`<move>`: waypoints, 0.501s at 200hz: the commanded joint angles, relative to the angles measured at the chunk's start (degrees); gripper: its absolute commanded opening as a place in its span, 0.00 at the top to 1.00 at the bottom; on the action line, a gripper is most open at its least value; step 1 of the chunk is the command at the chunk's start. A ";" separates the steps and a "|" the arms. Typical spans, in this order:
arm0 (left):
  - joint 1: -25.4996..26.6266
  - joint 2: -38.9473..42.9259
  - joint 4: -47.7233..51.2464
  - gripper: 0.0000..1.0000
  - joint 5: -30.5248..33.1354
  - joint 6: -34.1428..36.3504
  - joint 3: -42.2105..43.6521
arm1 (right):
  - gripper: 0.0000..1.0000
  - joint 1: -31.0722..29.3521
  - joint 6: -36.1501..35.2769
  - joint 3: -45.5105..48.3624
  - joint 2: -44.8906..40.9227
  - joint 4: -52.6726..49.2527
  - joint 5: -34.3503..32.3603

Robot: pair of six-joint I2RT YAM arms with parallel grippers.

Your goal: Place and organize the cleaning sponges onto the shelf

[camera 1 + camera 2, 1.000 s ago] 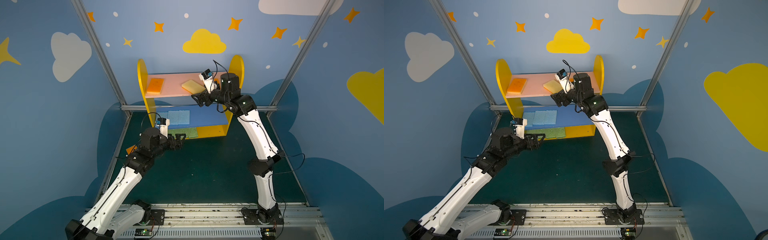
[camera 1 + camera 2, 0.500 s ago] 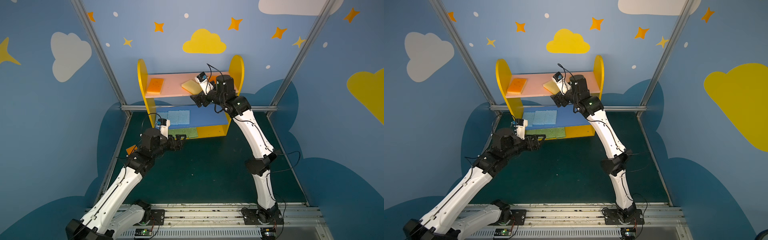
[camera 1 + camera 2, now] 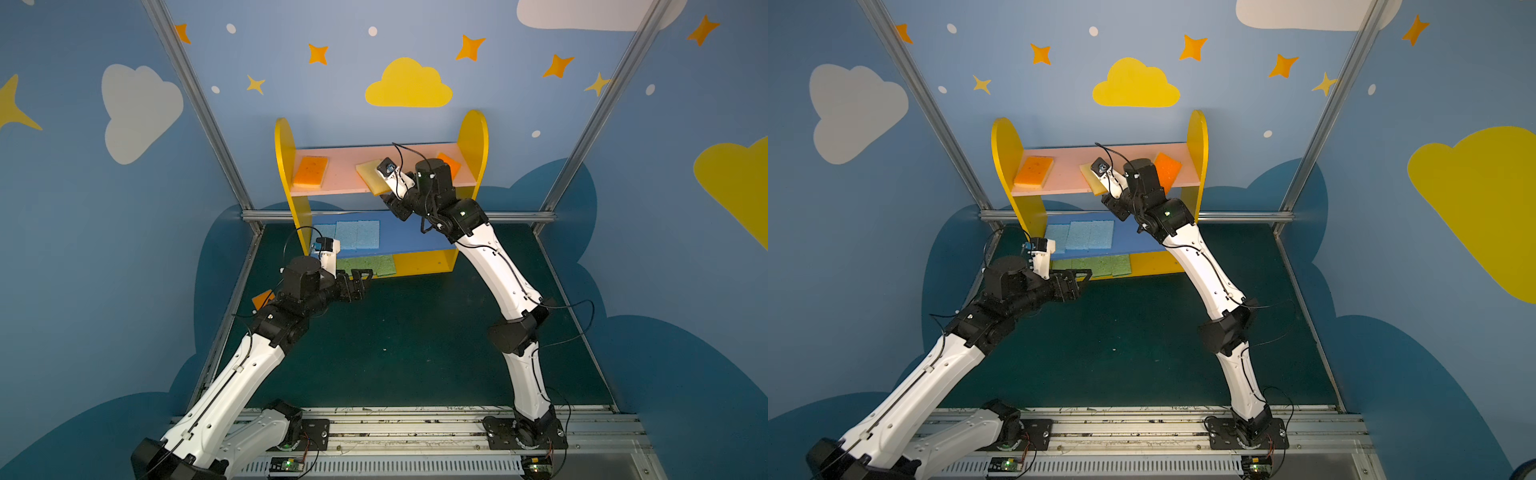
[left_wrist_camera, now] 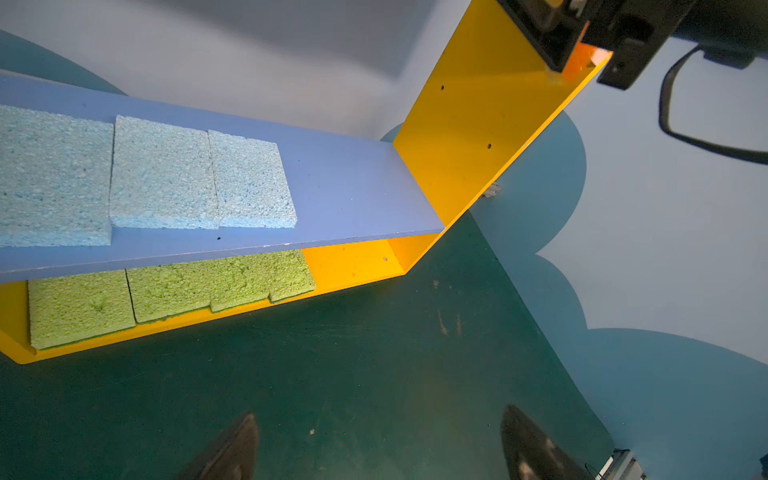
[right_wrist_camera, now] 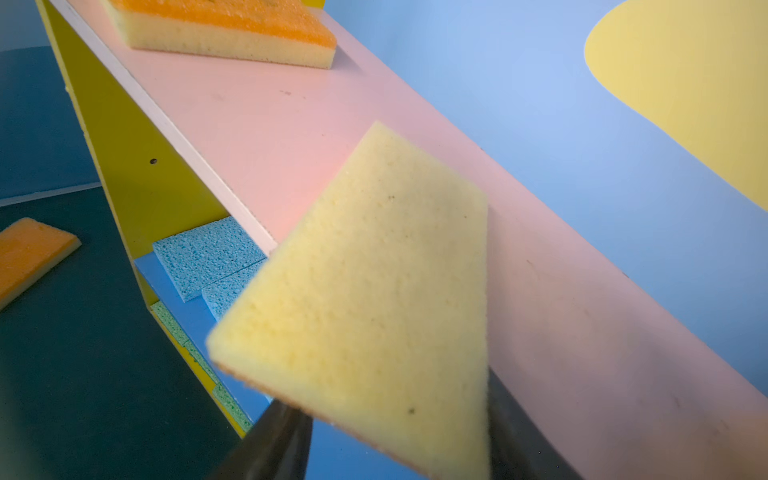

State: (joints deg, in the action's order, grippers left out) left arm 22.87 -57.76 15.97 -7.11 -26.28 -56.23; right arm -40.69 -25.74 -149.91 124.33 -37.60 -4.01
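The shelf [image 3: 284, 166] [image 3: 1005, 158] stands at the back. On its pink board [image 5: 291, 124] lie an orange sponge [image 3: 309, 171] at the left and another [image 3: 1168, 170] at the right. A sponge with its yellow face up [image 3: 371, 179] [image 5: 374, 291] overhangs the board's front edge. My right gripper [image 5: 392, 399] [image 3: 388, 193] straddles it with its jaws half closed. One finger [image 5: 515, 424] lies against its side, and the other fingertip is hidden under it. My left gripper [image 4: 378, 415] [image 3: 361, 276] hangs open and empty over the floor before the bottom tier.
Three blue sponges [image 4: 162, 174] [image 3: 357, 235] lie side by side on the blue board. Several green ones [image 4: 174, 286] [image 3: 1104, 266] fill the left of the bottom yellow board. One orange sponge [image 5: 29, 249] [image 3: 262, 298] lies on the green floor behind my left arm.
My right gripper has moved left along the pink board onto the yellow-faced sponge and its jaws have narrowed around it. The orange sponge at the right now shows. The left arm has stayed still.
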 commanded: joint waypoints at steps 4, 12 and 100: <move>-0.07 0.79 -0.55 0.10 -0.62 -0.28 0.15 | 0.47 -1.05 -0.37 1.96 -2.73 -0.96 -1.79; -0.14 0.81 -0.52 0.10 -0.53 -0.20 0.15 | 0.49 -1.20 -0.26 2.48 -3.24 -0.52 -1.79; -0.18 1.68 0.38 0.10 -0.18 -0.25 -0.36 | 0.68 -1.66 4.37 3.99 -6.37 0.42 -0.16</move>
State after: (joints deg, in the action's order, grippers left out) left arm 22.87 -57.12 16.08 -7.09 -26.41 -56.23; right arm -42.11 -24.29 -146.85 121.80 -37.17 -4.91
